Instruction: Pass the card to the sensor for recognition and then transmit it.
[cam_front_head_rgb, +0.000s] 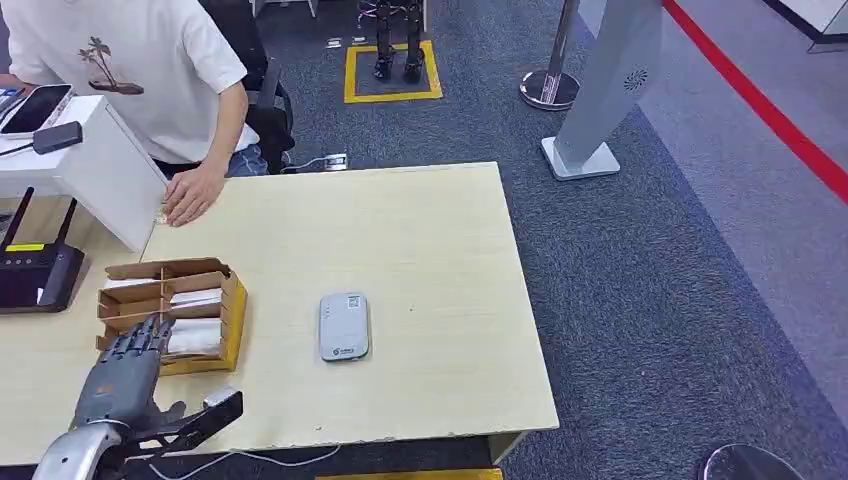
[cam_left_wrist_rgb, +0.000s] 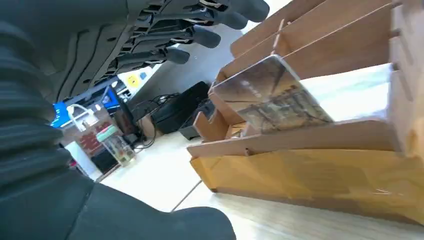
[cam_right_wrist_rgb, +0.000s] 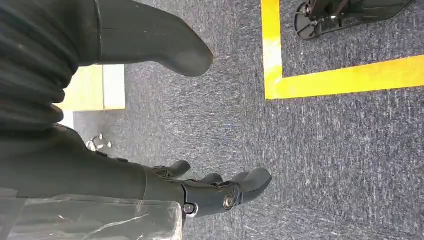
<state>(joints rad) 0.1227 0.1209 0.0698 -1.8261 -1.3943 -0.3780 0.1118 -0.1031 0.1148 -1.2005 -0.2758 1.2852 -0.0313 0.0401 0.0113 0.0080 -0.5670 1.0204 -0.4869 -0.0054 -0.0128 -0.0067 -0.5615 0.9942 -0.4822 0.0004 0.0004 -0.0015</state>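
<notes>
My left hand (cam_front_head_rgb: 125, 365) is hovering over the box (cam_front_head_rgb: 232, 310), fingers spread, holding nothing. The card (cam_left_wrist_rgb: 272, 97) is leaning inside it. My right hand (cam_right_wrist_rgb: 210, 192) is hanging loosely open, holding nothing. The sensor (cam_front_head_rgb: 344, 326) is sitting mid-table.

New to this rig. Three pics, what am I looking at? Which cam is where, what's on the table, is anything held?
It is a two-armed humanoid robot. The head view looks down from its body at a wooden table. On it lie a divided wooden card box, a grey sensor and a black router; a person's hand rests on the far edge. The left hand hovers at the box, fingers spread, holding nothing. The left wrist view, from behind that hand, shows a card standing in a slot. The right wrist view shows the right hand, empty, above carpet.
</notes>
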